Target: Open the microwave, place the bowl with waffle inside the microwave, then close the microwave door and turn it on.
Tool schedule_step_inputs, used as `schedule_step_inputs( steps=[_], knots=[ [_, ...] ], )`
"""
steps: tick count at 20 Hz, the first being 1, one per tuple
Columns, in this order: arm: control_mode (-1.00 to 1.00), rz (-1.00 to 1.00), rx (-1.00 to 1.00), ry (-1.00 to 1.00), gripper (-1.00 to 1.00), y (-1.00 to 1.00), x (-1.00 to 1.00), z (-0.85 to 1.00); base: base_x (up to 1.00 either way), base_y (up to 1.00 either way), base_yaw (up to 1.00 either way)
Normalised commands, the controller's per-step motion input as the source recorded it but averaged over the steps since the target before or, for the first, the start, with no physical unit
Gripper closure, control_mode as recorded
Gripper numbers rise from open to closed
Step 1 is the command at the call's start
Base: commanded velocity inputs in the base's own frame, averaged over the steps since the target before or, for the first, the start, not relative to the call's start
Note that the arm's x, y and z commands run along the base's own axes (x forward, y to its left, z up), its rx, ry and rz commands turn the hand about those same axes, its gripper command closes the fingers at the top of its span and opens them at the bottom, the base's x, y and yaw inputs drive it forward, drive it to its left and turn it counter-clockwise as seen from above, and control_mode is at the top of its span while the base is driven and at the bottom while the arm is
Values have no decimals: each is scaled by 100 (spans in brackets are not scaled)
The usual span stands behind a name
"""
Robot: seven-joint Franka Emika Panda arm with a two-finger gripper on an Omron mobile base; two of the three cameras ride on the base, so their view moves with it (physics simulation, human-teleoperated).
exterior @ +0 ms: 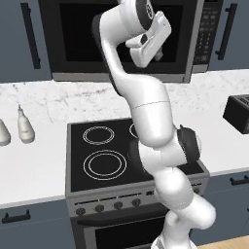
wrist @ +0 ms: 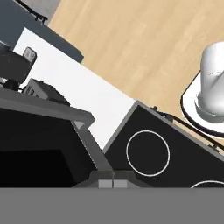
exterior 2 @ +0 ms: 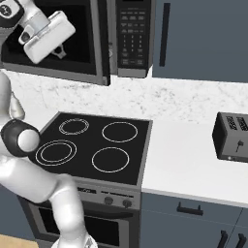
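White marble-look table (exterior: 44, 104) runs along the wall; at its left edge stand two pale bottles (exterior: 25, 126). Next comes the black stove (exterior: 104, 155), four rings bare. Above it hangs the microwave (exterior: 73, 44), black glass in a steel frame, its door (exterior 2: 99, 43) seeming slightly ajar at the right edge, though I can't be sure. The tool (exterior: 156, 54) is raised before the door's right part, jaws shut, holding nothing. Right of it is the keypad (exterior 2: 130, 34), then a dark toaster (exterior 2: 232, 136) at the table's right edge. My worry: closed jaws could slip off the door edge, or brush keys. Bowl and waffle I can't spot.
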Motion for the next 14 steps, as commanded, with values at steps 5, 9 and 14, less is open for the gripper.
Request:
schedule_step_inputs(
  steps=[5,9,14],
  knots=[
    [-100,26,-20,-57,100,-2,100,-100,0,0,0],
    [-100,33,-20,-83,100,0,100,-100,0,0,0],
    [-100,30,-24,-73,100,0,100,-100,0,0,0]
  ],
)
